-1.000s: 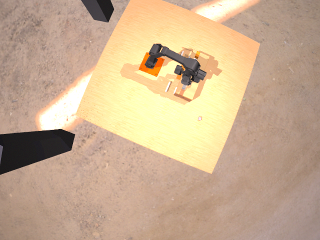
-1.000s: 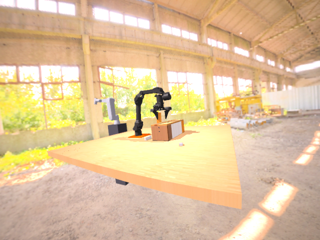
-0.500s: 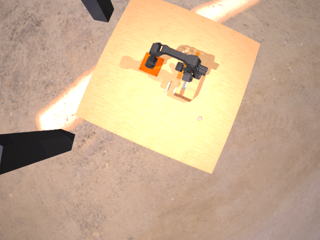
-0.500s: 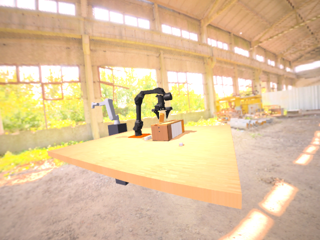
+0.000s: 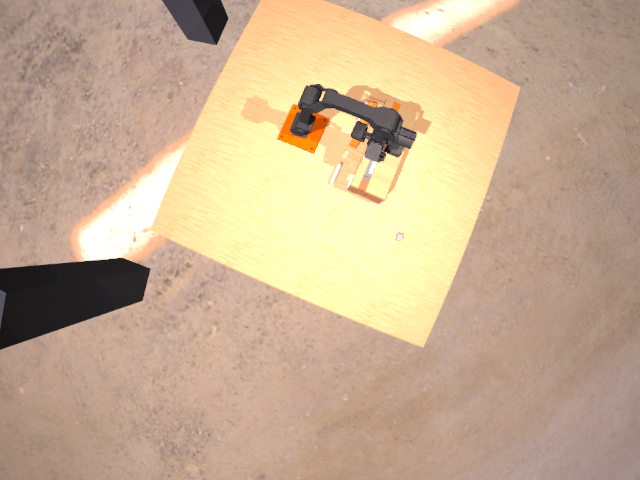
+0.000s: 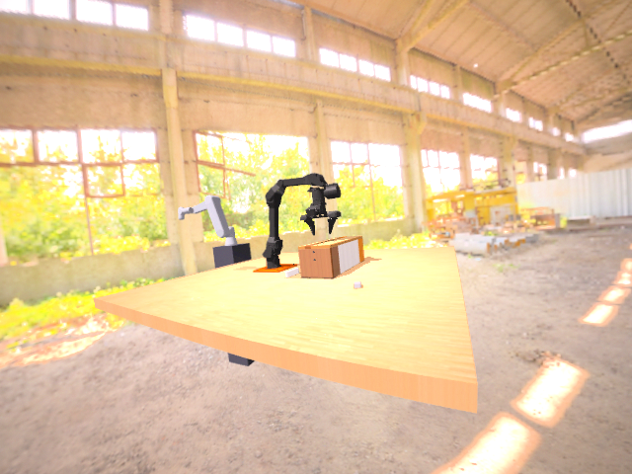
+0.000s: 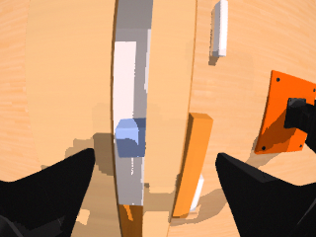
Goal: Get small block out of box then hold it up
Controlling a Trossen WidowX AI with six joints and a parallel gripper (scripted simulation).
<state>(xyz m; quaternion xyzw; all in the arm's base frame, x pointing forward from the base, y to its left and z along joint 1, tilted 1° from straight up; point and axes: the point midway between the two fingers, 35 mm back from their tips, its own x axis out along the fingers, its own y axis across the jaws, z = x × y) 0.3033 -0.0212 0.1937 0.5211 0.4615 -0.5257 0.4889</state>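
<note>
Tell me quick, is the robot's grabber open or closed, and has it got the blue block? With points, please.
Gripper (image 6: 322, 233) (image 7: 157, 158): open, holding nothing; the blue block (image 7: 129, 138) is down in the box's slot.

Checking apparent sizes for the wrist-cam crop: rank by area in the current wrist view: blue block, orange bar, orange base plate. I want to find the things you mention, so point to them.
1. orange base plate (image 5: 318, 122) (image 6: 260, 270) (image 7: 278, 118)
2. orange bar (image 7: 193, 168)
3. blue block (image 7: 129, 138)
</note>
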